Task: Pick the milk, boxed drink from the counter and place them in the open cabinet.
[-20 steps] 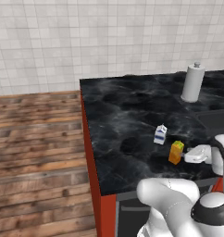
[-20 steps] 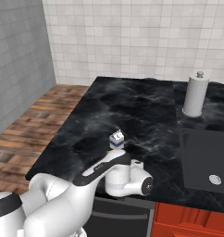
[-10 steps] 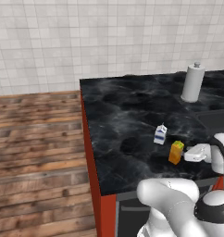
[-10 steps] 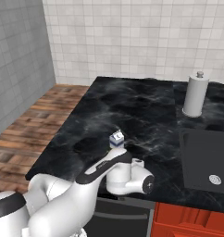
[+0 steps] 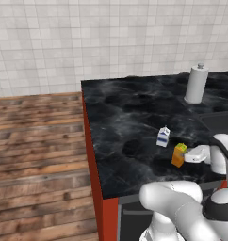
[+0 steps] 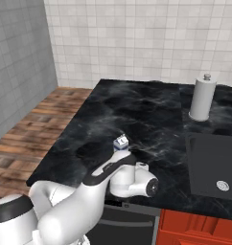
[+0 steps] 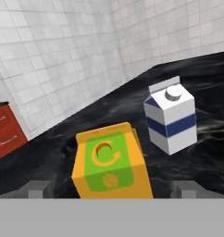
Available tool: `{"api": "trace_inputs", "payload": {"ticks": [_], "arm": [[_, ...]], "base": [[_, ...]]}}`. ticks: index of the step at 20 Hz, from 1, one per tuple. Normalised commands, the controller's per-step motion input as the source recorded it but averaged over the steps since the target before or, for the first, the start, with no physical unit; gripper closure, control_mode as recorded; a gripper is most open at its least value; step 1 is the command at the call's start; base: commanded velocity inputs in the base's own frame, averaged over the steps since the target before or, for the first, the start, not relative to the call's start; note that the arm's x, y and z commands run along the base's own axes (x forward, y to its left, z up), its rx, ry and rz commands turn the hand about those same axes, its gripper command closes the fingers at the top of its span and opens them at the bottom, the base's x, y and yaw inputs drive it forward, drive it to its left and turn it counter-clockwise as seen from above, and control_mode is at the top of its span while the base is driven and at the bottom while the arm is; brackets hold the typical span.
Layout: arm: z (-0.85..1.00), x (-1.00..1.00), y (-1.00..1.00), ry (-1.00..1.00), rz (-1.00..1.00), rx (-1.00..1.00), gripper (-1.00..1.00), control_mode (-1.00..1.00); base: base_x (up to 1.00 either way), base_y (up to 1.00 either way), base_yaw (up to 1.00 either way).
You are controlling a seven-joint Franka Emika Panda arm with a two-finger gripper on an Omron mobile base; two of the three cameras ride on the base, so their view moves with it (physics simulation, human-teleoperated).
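The boxed drink (image 7: 111,164), an orange-yellow carton with a green face, stands upright on the black marble counter (image 5: 120,117) near its front edge. My gripper (image 7: 113,187) is open, and the carton stands between its two dark fingertips (image 7: 37,187), apart from both. From the left base view the white hand reaches the boxed drink (image 5: 179,155) from the right. The milk (image 7: 171,121), white with a blue band, stands just behind the drink, also upright. My arm hides the drink in the right base view, where the milk (image 6: 121,141) peeks above it. The open cabinet is out of view.
A white paper-towel roll (image 5: 196,84) stands at the back right of the counter. A dark sink (image 6: 216,162) is sunk into the counter to the right. Red base cabinets (image 5: 109,216) sit below, with wood floor (image 5: 36,155) to the left.
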Motion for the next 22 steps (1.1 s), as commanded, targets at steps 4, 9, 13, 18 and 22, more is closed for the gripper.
{"api": "trace_inputs", "payload": {"ticks": [4,9,13,18,22], "arm": [[-0.12,0.17,0.00,0.01,0.00,-0.01,-1.00,-1.00],[-0.14,0.21,0.00,0.02,0.00,-0.02,-1.00,-1.00],[-0.15,0.19,0.00,0.00,0.00,-0.02,-1.00,-1.00],[-0.13,0.14,0.05,0.01,0.00,-0.04,1.00,-1.00],[0.00,0.00,0.00,0.00,0.00,0.00,1.00,-1.00]], "base": [[0.00,0.00,0.00],[0.00,0.00,0.00],[0.00,0.00,0.00],[0.00,0.00,0.00],[0.00,0.00,0.00]]}}
